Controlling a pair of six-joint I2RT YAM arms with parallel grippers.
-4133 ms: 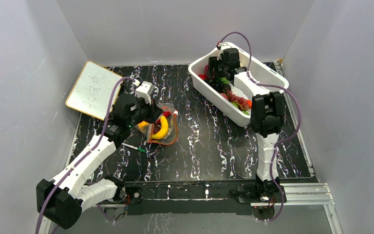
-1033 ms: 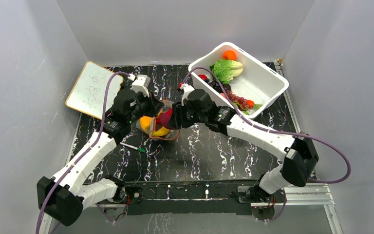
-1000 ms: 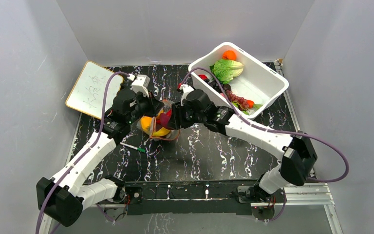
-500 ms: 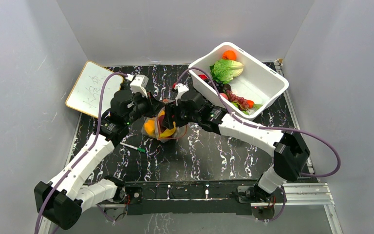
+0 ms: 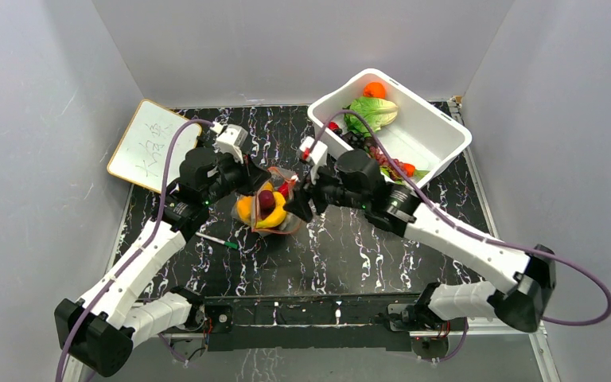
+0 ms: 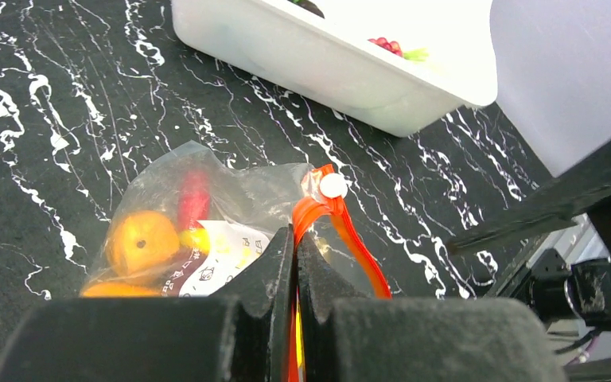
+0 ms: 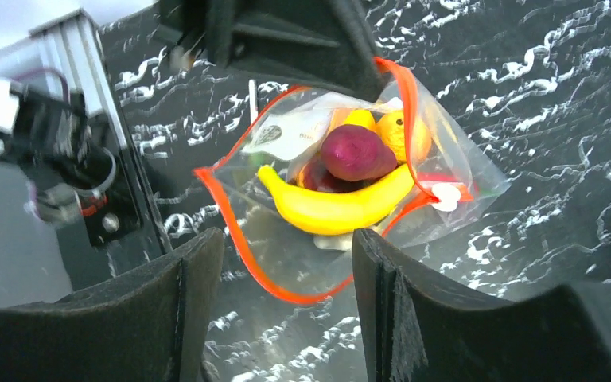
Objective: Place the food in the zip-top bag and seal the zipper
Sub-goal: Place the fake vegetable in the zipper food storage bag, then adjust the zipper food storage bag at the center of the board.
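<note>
The clear zip-top bag (image 5: pixel 264 208) lies mid-table with its mouth held open. Inside it are a yellow banana (image 7: pixel 336 208), a purple piece (image 7: pixel 356 152), an orange (image 6: pixel 142 238) and a red piece (image 6: pixel 193 198). My left gripper (image 6: pixel 295 239) is shut on the red-orange zipper (image 6: pixel 318 212) strip at the bag's rim. In the right wrist view the zipper (image 7: pixel 243 243) forms an open loop. My right gripper (image 7: pixel 286 263) is open and empty, just above the bag's mouth; it is right of the bag in the top view (image 5: pixel 301 205).
A white tub (image 5: pixel 437 131) at the back right holds lettuce (image 5: pixel 370 111), an orange piece (image 5: pixel 375 89), grapes and other toy food. A whiteboard (image 5: pixel 149 146) lies at the back left. A green-and-white pen (image 5: pixel 218 240) lies in front of the bag.
My right gripper carried a purple piece from the tub to the bag, let it go inside, and has drawn back to the right, open. My left gripper kept its hold on the rim.
</note>
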